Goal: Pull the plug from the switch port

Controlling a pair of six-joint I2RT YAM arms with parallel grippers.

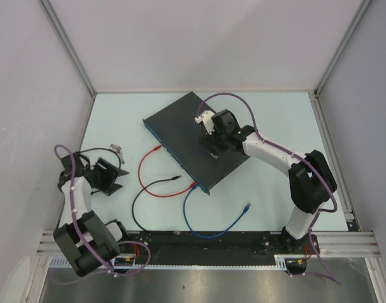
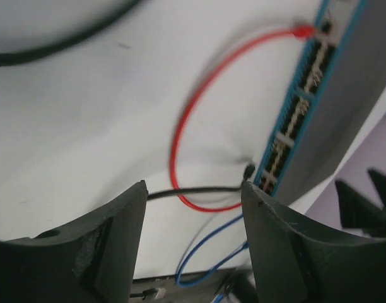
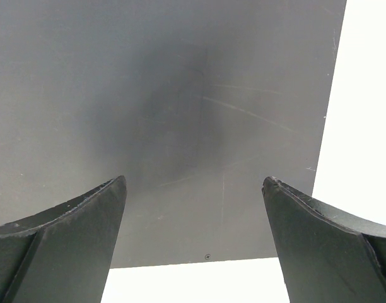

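The switch (image 1: 193,136) lies in the middle of the table, its blue-teal socket edge (image 2: 300,110) facing front left. A red cable (image 1: 142,172) ends in a red plug (image 2: 303,30) at that edge. Its other end and a blue cable (image 1: 188,214) meet the edge near the front corner. A black cable (image 1: 149,187) ends in a loose plug (image 1: 178,178) just short of the sockets. My left gripper (image 1: 117,178) is open and empty, left of the cables (image 2: 193,189). My right gripper (image 1: 213,150) is open just above the switch's top (image 3: 194,181).
The blue cable's free end (image 1: 246,207) lies on the table right of the switch's front corner. A small grey part of the arm's wrist mount sits near the left gripper. White walls with metal posts enclose the table on three sides.
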